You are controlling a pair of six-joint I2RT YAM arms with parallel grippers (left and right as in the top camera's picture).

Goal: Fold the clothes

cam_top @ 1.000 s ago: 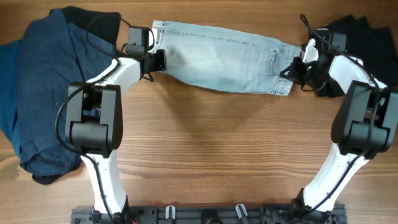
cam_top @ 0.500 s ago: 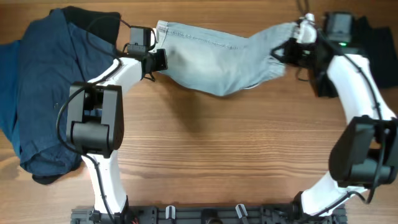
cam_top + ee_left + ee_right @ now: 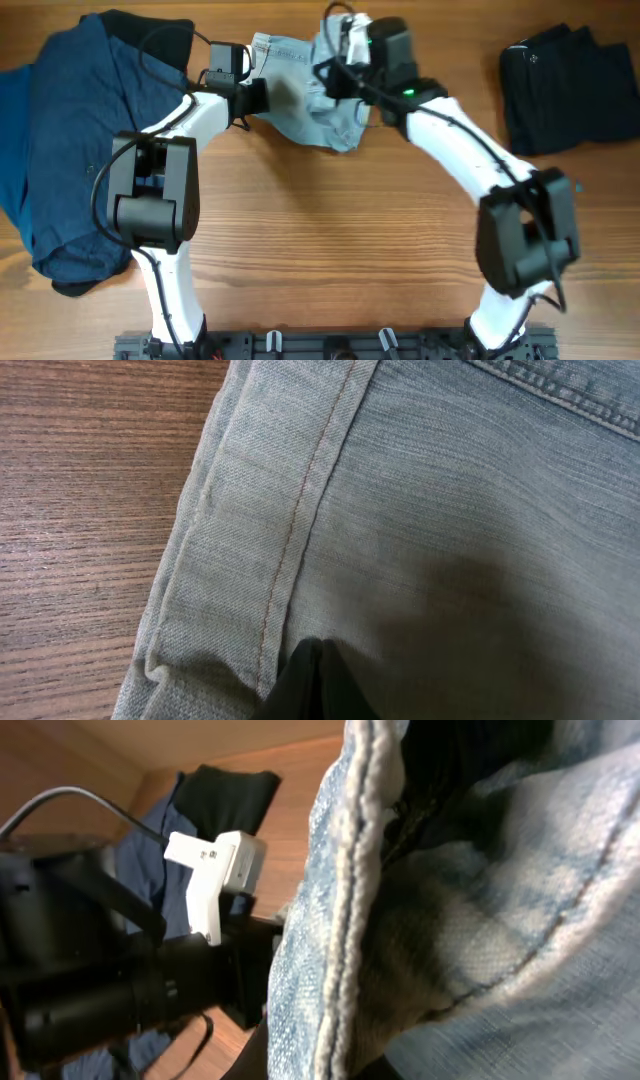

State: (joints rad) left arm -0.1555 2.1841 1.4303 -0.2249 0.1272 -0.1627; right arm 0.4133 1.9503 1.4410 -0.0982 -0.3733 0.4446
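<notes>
Denim shorts (image 3: 318,115) sit bunched at top centre of the overhead frame, on the table (image 3: 350,250). Left gripper (image 3: 260,97) is closed, resting on the cloth by their hemmed left edge. Right gripper (image 3: 332,68) is clamped on the opposite end, held raised above the heap. Dark blue garment (image 3: 70,130) is upper left, black garment (image 3: 565,85) upper right.

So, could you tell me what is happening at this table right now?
The robot is midway through folding the denim shorts. The left pincer rests closed on one end on the table, while the right pincer holds the other end lifted nearby, with the cloth bunched between them. A dark blue garment lies at the left and a black garment at the right.
</notes>
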